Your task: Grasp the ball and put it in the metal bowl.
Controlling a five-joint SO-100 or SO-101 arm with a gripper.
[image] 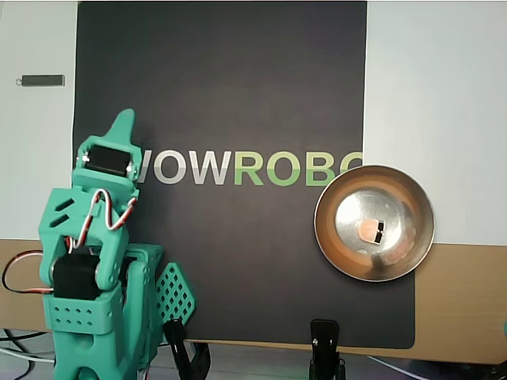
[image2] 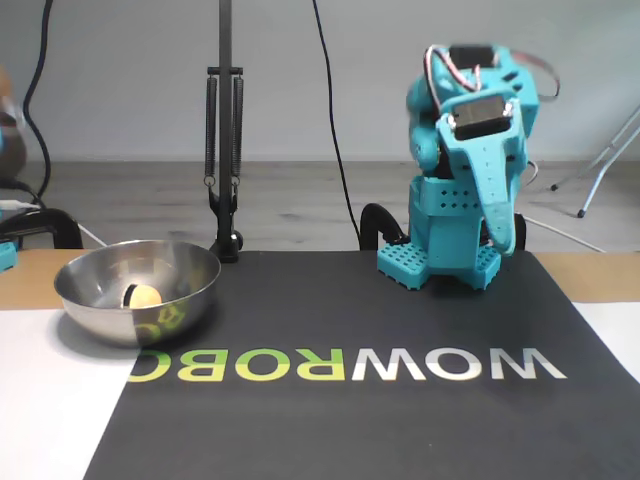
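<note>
The small orange-peach ball lies inside the metal bowl, near its bottom. In the overhead view the shiny bowl sits at the right edge of the black mat; in the fixed view it is at the left. The teal arm is folded over its base, far from the bowl. Its gripper looks shut, its fingers meeting in a single point with nothing between them. In the fixed view it points down in front of the base.
A black mat with WOWROBO lettering covers the middle of the table, with white sheets on both sides. Two black clamps grip the mat's near edge. A spring-arm stand rises behind the bowl. A small dark bar lies far left.
</note>
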